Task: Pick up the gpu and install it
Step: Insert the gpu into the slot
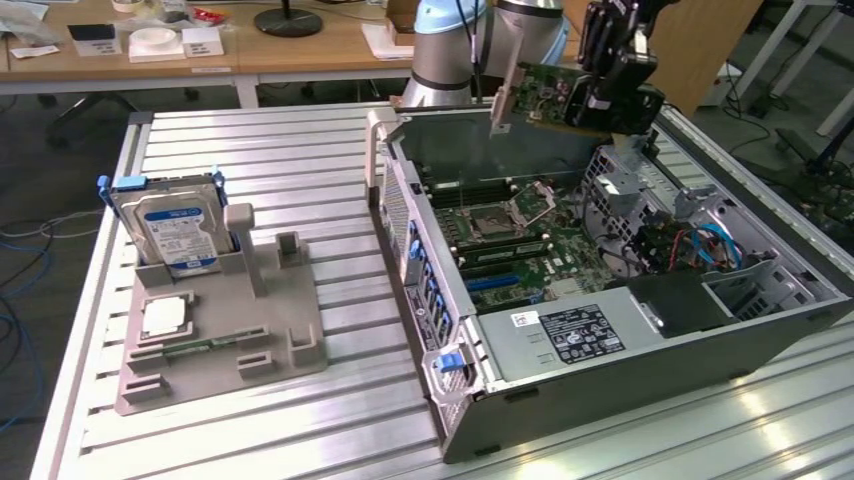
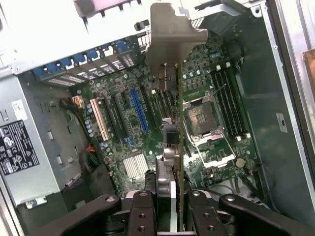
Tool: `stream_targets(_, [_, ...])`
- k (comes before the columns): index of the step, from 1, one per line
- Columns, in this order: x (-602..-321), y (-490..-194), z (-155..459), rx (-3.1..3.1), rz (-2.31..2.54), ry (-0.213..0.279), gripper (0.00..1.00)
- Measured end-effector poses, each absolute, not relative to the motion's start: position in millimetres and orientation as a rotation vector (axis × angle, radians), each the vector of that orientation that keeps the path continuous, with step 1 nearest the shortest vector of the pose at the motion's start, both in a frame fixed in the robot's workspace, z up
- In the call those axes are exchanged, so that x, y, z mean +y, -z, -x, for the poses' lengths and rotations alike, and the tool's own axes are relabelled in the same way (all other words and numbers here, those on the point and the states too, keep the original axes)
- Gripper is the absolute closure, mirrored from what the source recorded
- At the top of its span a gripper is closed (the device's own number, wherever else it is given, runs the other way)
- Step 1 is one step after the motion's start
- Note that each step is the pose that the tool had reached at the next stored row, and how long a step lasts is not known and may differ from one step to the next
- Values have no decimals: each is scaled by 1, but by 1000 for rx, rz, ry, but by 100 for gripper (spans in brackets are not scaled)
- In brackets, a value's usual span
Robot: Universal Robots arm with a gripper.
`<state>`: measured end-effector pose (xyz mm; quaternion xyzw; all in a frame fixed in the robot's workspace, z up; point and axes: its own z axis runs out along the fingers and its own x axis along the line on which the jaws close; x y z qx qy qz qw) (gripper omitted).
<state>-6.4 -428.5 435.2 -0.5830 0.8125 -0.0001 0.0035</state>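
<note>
Jaws of one gripper (image 2: 170, 199) clamped on one gpu (image 1: 541, 90) above one open computer case (image 1: 641, 370); one hard drive (image 1: 171, 228) well apart.

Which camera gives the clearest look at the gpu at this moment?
The exterior view: the gpu shows its green face and metal bracket, held by the hand above the open computer case. The wrist view shows the gpu edge-on between the hand's fingers, bracket at the far end, over the motherboard.
</note>
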Motion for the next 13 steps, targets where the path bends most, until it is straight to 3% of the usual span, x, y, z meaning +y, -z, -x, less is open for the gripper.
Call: stream_targets(13, [-429, -435, 6, 2469, 1924, 5, 72])
